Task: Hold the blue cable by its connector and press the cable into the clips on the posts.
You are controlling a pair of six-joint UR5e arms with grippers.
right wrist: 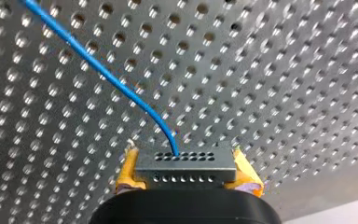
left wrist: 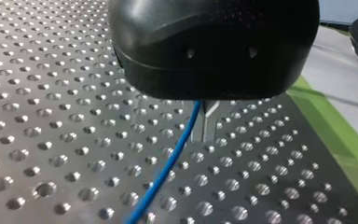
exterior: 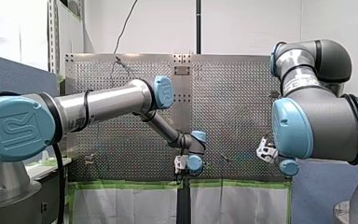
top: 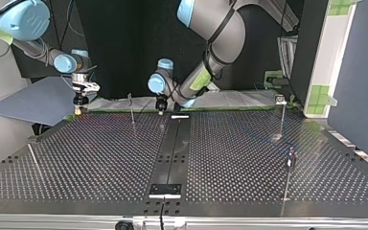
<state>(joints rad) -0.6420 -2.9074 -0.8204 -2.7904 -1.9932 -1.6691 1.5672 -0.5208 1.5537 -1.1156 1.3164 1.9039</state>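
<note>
In the right wrist view my right gripper (right wrist: 184,170) is shut, its yellow pads (right wrist: 127,172) clamping a grey connector (right wrist: 186,163) with rows of small holes. The blue cable (right wrist: 107,74) leaves the connector and runs away over the perforated plate. In the left wrist view the same blue cable (left wrist: 168,163) comes out from under my black left gripper (left wrist: 206,133), right at its closed metal fingers. In the top view my right gripper (top: 78,109) hangs at the far left edge of the table and my left gripper (top: 161,109) near the far middle.
Thin posts stand on the perforated table (top: 100,158): one (top: 131,109) between the grippers, one with a clip (top: 282,117) at the far right, one (top: 290,165) nearer on the right, and one leaning (top: 34,160) at the left. Green tape (left wrist: 335,140) lines the table's edge.
</note>
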